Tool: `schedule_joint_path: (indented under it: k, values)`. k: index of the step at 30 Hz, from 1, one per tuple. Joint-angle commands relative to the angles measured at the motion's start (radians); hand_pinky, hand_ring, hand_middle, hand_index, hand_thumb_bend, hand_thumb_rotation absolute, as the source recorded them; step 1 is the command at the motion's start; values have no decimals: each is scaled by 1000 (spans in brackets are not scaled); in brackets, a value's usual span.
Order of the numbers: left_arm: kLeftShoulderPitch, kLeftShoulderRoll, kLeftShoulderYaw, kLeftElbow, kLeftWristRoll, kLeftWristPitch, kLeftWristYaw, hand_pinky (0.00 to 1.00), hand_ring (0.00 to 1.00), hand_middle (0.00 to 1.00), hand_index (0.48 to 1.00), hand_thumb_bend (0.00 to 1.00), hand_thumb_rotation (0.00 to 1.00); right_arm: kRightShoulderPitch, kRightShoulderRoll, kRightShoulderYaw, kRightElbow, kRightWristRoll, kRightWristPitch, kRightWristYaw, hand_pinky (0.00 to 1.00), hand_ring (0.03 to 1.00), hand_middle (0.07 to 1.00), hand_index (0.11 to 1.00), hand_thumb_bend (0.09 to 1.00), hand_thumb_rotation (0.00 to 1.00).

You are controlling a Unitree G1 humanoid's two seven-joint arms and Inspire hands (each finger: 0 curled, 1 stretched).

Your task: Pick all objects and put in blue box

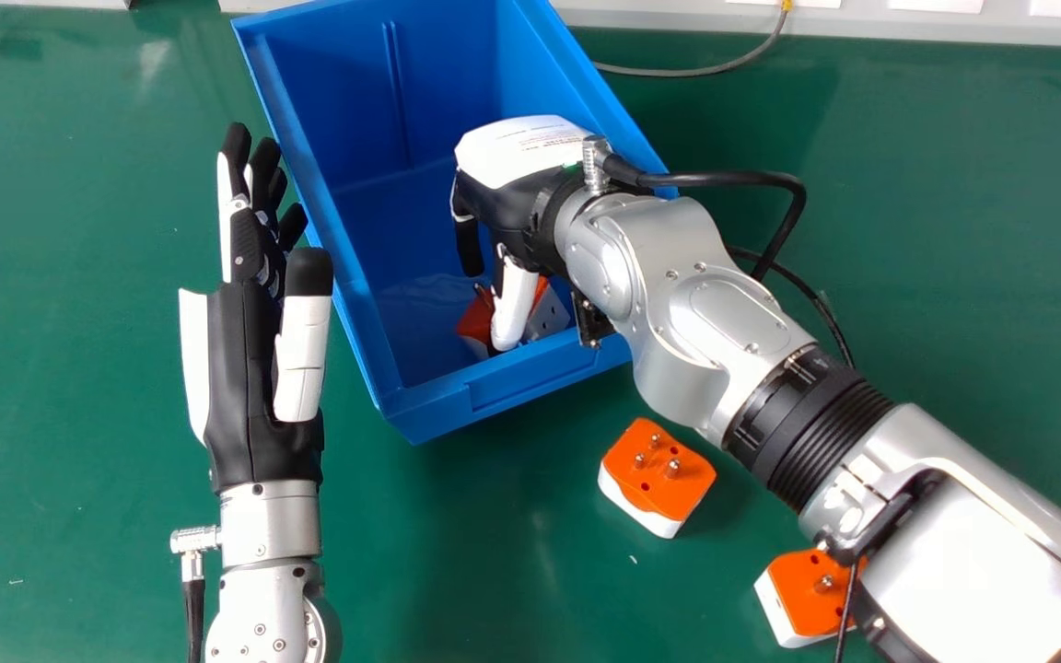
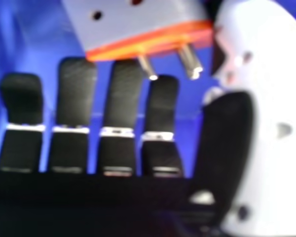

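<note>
My right hand is inside the blue box, over its near right part, fingers relaxed and thumb pointing down. Around the thumb, orange-and-white plug adapters lie at the box's near end, partly hidden by it. In the right hand view, my right hand is open, with a plug adapter and its metal pins beside the thumb. Two adapters are on the table: one in front of the box, the other partly under my right forearm. My left hand stands open left of the box.
The green table extends around the box. A dark cable runs behind it at the right, and another cable loops beside my right wrist. My right forearm crosses above the table's right side.
</note>
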Motion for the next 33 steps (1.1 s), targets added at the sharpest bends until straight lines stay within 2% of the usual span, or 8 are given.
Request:
schedule_joint_path:
  k: [1, 3, 7, 12, 18, 27, 31, 33]
  values:
    - [-6, -1, -7, -4, -3, -17, -6, 947, 981, 977, 987, 941, 937, -36, -18, 4, -44, -26, 8, 0, 829, 873, 903, 916, 921, 455]
    - [-7, 0, -8, -3, -7, -15, -10, 948, 981, 978, 987, 940, 935, -32, -25, 7, -63, -39, 16, 1, 891, 919, 938, 946, 950, 499]
    - [-6, 3, -9, -3, -2, -15, -10, 951, 983, 979, 989, 940, 933, -23, -32, 7, -89, -42, 28, -1, 930, 948, 961, 966, 969, 528]
    - [-6, 1, -8, -4, -12, -15, -14, 952, 984, 981, 990, 943, 933, -16, -33, 10, -101, -55, 35, -1, 972, 979, 984, 986, 988, 557]
    - [-8, -1, -7, 2, -17, -21, -16, 952, 983, 980, 989, 946, 930, -13, -34, 12, -109, -62, 40, 0, 989, 992, 994, 995, 996, 576]
    - [-4, 2, -9, -1, -11, -19, -15, 954, 984, 982, 990, 947, 930, -23, -37, 23, -111, -72, 42, 22, 999, 999, 1000, 1000, 1000, 605]
    - [-6, 0, -8, 3, -25, -22, -25, 957, 986, 983, 992, 945, 928, -21, -40, 24, -123, -76, 48, 24, 1000, 1000, 1000, 1000, 1000, 617]
    - [-5, 1, -8, 3, -24, -22, -28, 958, 986, 983, 992, 945, 926, -16, -46, 21, -148, -75, 55, 35, 1000, 1000, 1000, 1000, 1000, 620]
